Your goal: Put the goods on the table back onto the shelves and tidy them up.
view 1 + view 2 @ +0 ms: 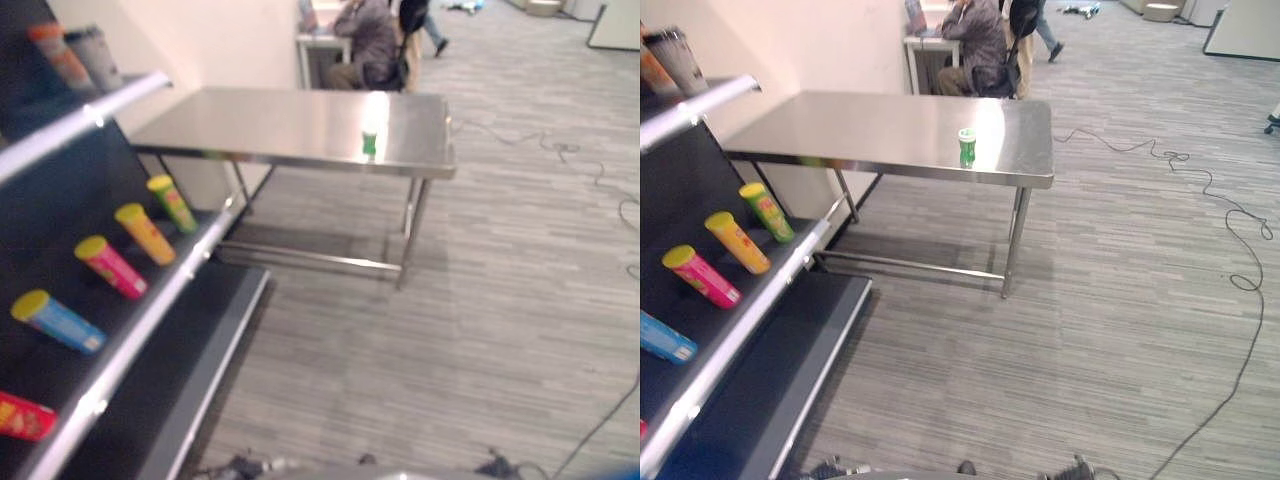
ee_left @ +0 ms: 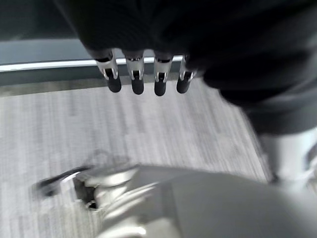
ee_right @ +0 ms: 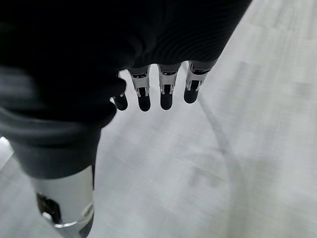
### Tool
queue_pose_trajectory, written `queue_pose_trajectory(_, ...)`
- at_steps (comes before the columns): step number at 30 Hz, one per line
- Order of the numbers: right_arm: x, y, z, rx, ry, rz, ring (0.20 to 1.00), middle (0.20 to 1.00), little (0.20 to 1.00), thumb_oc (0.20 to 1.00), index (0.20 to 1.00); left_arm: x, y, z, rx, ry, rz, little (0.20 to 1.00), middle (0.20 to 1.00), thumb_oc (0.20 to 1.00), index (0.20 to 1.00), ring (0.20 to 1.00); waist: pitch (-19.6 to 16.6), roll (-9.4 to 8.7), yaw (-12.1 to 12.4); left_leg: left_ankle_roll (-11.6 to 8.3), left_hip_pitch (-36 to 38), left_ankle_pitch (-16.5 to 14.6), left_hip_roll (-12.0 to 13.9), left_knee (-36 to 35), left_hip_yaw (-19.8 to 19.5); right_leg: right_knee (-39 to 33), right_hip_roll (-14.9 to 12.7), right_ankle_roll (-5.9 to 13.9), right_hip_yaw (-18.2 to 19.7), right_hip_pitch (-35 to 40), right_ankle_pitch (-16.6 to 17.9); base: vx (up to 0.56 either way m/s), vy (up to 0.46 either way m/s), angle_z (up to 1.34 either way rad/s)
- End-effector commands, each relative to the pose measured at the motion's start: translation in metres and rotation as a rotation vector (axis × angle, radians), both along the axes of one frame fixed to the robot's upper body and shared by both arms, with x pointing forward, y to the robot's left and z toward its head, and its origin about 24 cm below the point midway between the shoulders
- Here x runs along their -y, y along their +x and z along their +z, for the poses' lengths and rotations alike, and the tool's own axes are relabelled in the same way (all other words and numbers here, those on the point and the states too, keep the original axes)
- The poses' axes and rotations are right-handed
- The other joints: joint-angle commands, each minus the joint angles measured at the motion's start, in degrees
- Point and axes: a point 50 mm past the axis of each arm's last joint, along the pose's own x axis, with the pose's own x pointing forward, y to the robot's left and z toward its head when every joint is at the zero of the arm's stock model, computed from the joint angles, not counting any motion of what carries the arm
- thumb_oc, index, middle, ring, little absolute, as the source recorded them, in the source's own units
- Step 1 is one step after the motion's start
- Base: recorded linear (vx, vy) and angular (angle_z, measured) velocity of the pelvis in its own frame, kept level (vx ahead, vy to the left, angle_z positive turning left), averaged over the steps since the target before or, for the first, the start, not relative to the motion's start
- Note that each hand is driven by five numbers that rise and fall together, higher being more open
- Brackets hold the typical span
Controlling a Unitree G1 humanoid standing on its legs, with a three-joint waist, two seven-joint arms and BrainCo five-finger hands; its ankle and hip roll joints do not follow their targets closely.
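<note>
A small green can [image 1: 369, 143] stands upright alone on the steel table [image 1: 270, 120], near its right front edge. To the left is the dark shelf unit [image 1: 150, 300], where a green-yellow tube [image 1: 172, 203], an orange one [image 1: 145, 233], a pink one [image 1: 110, 267], a blue one [image 1: 57, 322] and a red pack [image 1: 25, 417] lie on a sloping shelf. Two more tubes [image 1: 80, 55] stand on the shelf above. My left hand [image 2: 133, 82] hangs over the carpet by the shelf's foot, fingers straight and empty. My right hand [image 3: 153, 96] hangs open over bare floor.
A person [image 1: 365, 40] sits at a white desk behind the table, and another walks further back. A thin cable [image 1: 1230, 250] snakes across the grey carpet on the right. Open carpet lies between me and the table.
</note>
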Motion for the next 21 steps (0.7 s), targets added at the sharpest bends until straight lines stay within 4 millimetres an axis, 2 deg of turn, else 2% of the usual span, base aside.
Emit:
queue_pose_trajectory(1, 0.009, -0.014, -0.001, 0.003, -0.008, -0.037, 1.000, 1.000, 1.000, 1.000, 1.000, 0.034, 0.015, -0.004, 0.043, -0.092, 0.055, 1.000, 1.000, 1.000, 1.000, 1.000, 2.0, 3.67, 1.7, 2.66, 2.7, 6.3, -2.1, -21.4, -0.9, 0.4, -5.7, 9.08, 2.1, 4.3, -4.0, 0.29, 0.044, -0.15)
queue_pose_trajectory(2, 0.009, -0.013, -0.001, 0.003, -0.008, -0.037, 1.000, 1.000, 1.000, 1.000, 1.000, 0.034, 0.015, -0.004, 0.043, -0.092, 0.055, 1.000, 1.000, 1.000, 1.000, 1.000, 1.9, 3.60, 1.6, 2.66, 2.7, 6.6, -2.2, -21.7, -1.0, 0.4, -5.8, 9.08, 2.0, 4.2, -4.0, 0.33, 0.054, 0.08)
queue_pose_trajectory(4, 0.005, -0.018, -0.004, -0.026, -0.013, 0.012, 1.000, 1.000, 1.000, 1.000, 1.000, 0.032, 0.012, -0.004, 0.043, -0.112, 0.125, 1.000, 1.000, 1.000, 1.000, 1.000, 1.5, 5.02, 3.6, 2.11, 0.8, 12.9, -2.6, -32.9, -1.3, 0.4, -3.6, 8.42, 2.5, 7.5, -6.3, 0.50, 0.089, 0.08)
queue_pose_trajectory(5, 0.001, -0.027, -0.007, -0.066, -0.017, 0.043, 1.000, 1.000, 1.000, 1.000, 1.000, 0.030, 0.005, -0.006, 0.019, -0.114, 0.148, 1.000, 1.000, 1.000, 1.000, 1.000, 1.2, 5.40, 5.1, 0.73, -1.7, 15.0, -4.0, -37.8, -2.7, 0.4, -2.7, 8.01, 3.3, 9.7, -8.1, 0.63, 0.122, -0.05)
queue_pose_trajectory(8, -0.007, -0.038, -0.011, -0.113, -0.002, 0.071, 1.000, 1.000, 1.000, 1.000, 1.000, 0.028, -0.008, -0.008, -0.026, -0.111, 0.167, 1.000, 1.000, 1.000, 1.000, 1.000, 1.2, 4.63, 6.5, -0.16, -5.7, 15.1, -5.2, -37.8, -2.4, 0.9, -3.2, 7.93, 5.1, 13.9, -11.1, 0.48, 0.125, -0.13)
queue_pose_trajectory(9, -0.013, -0.044, -0.014, -0.138, 0.019, 0.087, 1.000, 1.000, 1.000, 1.000, 1.000, 0.024, -0.021, -0.010, -0.069, -0.103, 0.199, 1.000, 1.000, 1.000, 1.000, 1.000, 0.6, 4.57, 7.8, -0.18, -5.8, 17.3, -4.4, -37.8, -2.2, 1.9, -3.9, 8.12, 6.9, 16.6, -12.7, 0.58, 0.197, -0.45)
queue_pose_trajectory(10, -0.013, -0.044, -0.014, -0.138, 0.019, 0.087, 1.000, 1.000, 1.000, 1.000, 1.000, 0.024, -0.022, -0.010, -0.069, -0.103, 0.199, 1.000, 1.000, 1.000, 1.000, 1.000, 0.7, 4.47, 7.8, -0.16, -5.7, 17.2, -4.5, -37.8, -2.1, 1.9, -4.0, 8.14, 6.9, 16.7, -12.8, 0.74, 0.327, -0.59)
queue_pose_trajectory(11, -0.015, -0.054, -0.017, -0.175, 0.036, 0.078, 1.000, 1.000, 1.000, 1.000, 1.000, 0.023, -0.044, -0.012, -0.138, -0.099, 0.217, 1.000, 1.000, 1.000, 1.000, 1.000, -0.8, 4.35, 8.4, 0.80, -4.4, 19.4, -3.8, -37.2, -1.7, 3.5, -5.2, 8.99, 7.6, 18.2, -13.6, 0.51, 0.273, -0.72)
queue_pose_trajectory(12, -0.015, -0.059, -0.018, -0.192, 0.036, 0.073, 1.000, 1.000, 1.000, 1.000, 1.000, 0.021, -0.049, -0.012, -0.156, -0.093, 0.227, 1.000, 1.000, 1.000, 1.000, 1.000, -1.5, 3.82, 8.4, 1.30, -3.6, 19.3, -3.9, -36.8, -1.1, 4.9, -6.5, 9.70, 7.6, 18.1, -12.8, 0.51, 0.274, -0.79)
queue_pose_trajectory(13, -0.015, -0.059, -0.018, -0.192, 0.037, 0.073, 1.000, 1.000, 1.000, 1.000, 1.000, 0.021, -0.049, -0.012, -0.156, -0.093, 0.227, 1.000, 1.000, 1.000, 1.000, 1.000, -1.5, 3.74, 8.5, 1.31, -3.5, 19.2, -4.0, -36.8, -1.0, 4.9, -6.6, 9.72, 7.6, 18.1, -12.9, 0.44, 0.238, -0.99)
queue_pose_trajectory(14, -0.014, -0.077, -0.020, -0.242, 0.045, 0.030, 1.000, 1.000, 1.000, 1.000, 1.000, 0.016, -0.055, -0.012, -0.178, -0.074, 0.228, 1.000, 1.000, 1.000, 1.000, 1.000, -3.0, 2.08, 8.3, 2.51, -1.4, 17.9, -5.2, -36.4, 0.2, 10.7, -9.5, 12.30, 6.6, 15.7, -7.2, 0.47, 0.273, -0.67)
queue_pose_trajectory(15, -0.013, -0.076, -0.020, -0.230, 0.062, -0.003, 1.000, 1.000, 1.000, 1.000, 1.000, 0.012, -0.056, -0.011, -0.179, -0.062, 0.218, 1.000, 1.000, 1.000, 1.000, 1.000, -3.4, 1.63, 8.1, 3.44, 0.3, 16.9, -5.8, -36.5, 1.5, 16.9, -11.6, 14.43, 6.2, 12.8, 0.3, 0.47, 0.274, -0.33)
queue_pose_trajectory(16, -0.013, -0.076, -0.020, -0.230, 0.061, -0.003, 1.000, 1.000, 1.000, 1.000, 1.000, 0.012, -0.056, -0.011, -0.179, -0.063, 0.218, 1.000, 1.000, 1.000, 1.000, 1.000, -3.5, 1.70, 8.1, 3.42, 0.2, 17.0, -5.7, -36.5, 1.5, 16.9, -11.5, 14.42, 6.3, 12.6, 0.4, 0.24, 0.179, 0.02)
queue_pose_trajectory(17, -0.012, -0.073, -0.019, -0.219, 0.064, -0.013, 1.000, 1.000, 1.000, 1.000, 1.000, 0.009, -0.052, -0.010, -0.167, -0.054, 0.213, 1.000, 1.000, 1.000, 1.000, 1.000, -3.4, 2.11, 7.9, 3.98, 1.7, 16.4, -5.6, -36.5, 1.5, 21.5, -12.2, 14.73, 6.1, 10.2, 3.1, 0.28, 0.292, -0.31)
queue_pose_trajectory(18, -0.009, -0.066, -0.018, -0.194, 0.062, -0.026, 1.000, 1.000, 1.000, 1.000, 1.000, 0.006, -0.044, -0.009, -0.147, -0.043, 0.190, 1.000, 1.000, 1.000, 1.000, 1.000, -2.8, 4.13, 6.2, 5.71, 6.4, 14.7, -5.5, -37.4, 0.8, 33.4, -13.5, 13.68, 4.5, 4.5, 9.9, 0.40, 0.390, -0.41)
queue_pose_trajectory(19, -0.010, -0.063, -0.017, -0.185, 0.060, -0.010, 1.000, 1.000, 1.000, 1.000, 1.000, 0.005, -0.036, -0.008, -0.133, -0.041, 0.165, 1.000, 1.000, 1.000, 1.000, 1.000, -2.8, 5.18, 5.6, 6.30, 8.1, 14.0, -5.1, -37.8, 0.4, 35.6, -13.8, 12.81, 2.9, 2.7, 9.2, 0.39, 0.415, -0.25)
queue_pose_trajectory(20, -0.012, -0.058, -0.017, -0.166, 0.057, 0.013, 1.000, 1.000, 1.000, 1.000, 1.000, 0.005, -0.031, -0.007, -0.120, -0.038, 0.146, 1.000, 1.000, 1.000, 1.000, 1.000, -2.3, 6.20, 4.5, 6.78, 9.5, 13.2, -4.6, -37.8, -0.3, 39.2, -14.3, 11.92, 1.3, -0.1, 6.9, 0.33, 0.270, 0.24)
queue_pose_trajectory(21, -0.015, -0.047, -0.015, -0.134, 0.050, 0.072, 1.000, 1.000, 1.000, 1.000, 1.000, 0.003, -0.014, -0.005, -0.079, -0.022, 0.097, 1.000, 1.000, 1.000, 1.000, 1.000, -1.5, 7.06, 3.1, 6.61, 11.4, 11.6, -4.0, -37.8, -0.9, 38.0, -14.1, 10.35, -1.7, -3.9, 0.4, 0.22, 0.172, 0.40)
